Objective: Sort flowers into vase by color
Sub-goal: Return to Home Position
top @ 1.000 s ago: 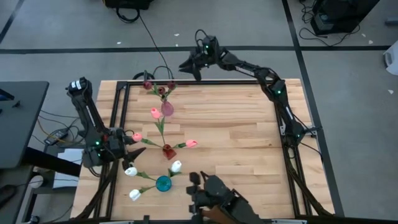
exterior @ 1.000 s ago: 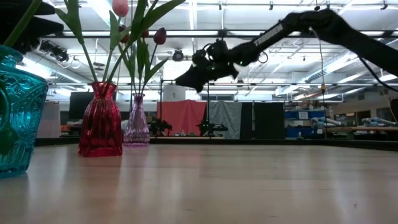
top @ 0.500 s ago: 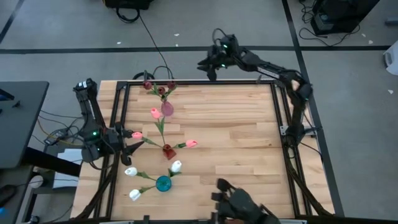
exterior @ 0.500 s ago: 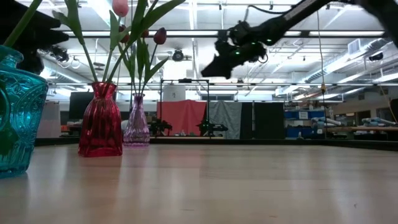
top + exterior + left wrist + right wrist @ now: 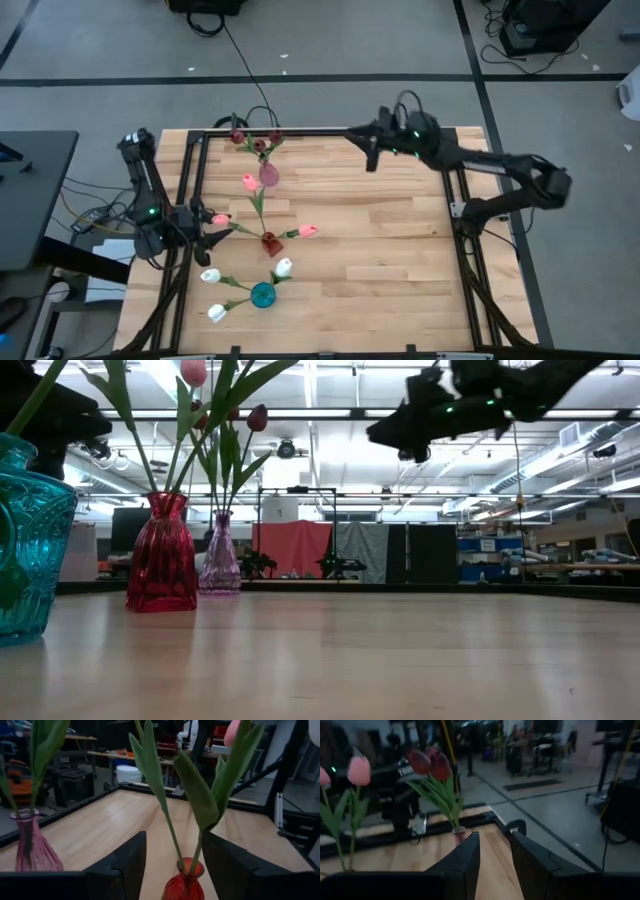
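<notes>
Since the frame a second before, the right arm had folded back toward the right side. Its gripper had travelled from beyond the table's (image 5: 380, 240) far edge at upper centre to just over that edge, right of centre. The left arm had barely shifted.

At the left of the high view, the left gripper (image 5: 216, 238) hung over the table's left border and faced the red vase (image 5: 269, 243). The wrist view showed its fingers (image 5: 131, 857) standing apart, holding nothing.

Right of it, three vases stood in a column in the table's left half. At the lower left, the teal vase (image 5: 263, 294) held three white tulips (image 5: 283, 267). Above it, the red vase held three pink tulips (image 5: 308, 231). Near the upper left corner, the pink vase (image 5: 268, 175) held three maroon tulips (image 5: 258, 146).

Further right, at upper centre-right, the right gripper (image 5: 360, 140) hung in the air, well apart from the vases. We saw a narrow gap between its fingers (image 5: 465, 860), and they were empty.
</notes>
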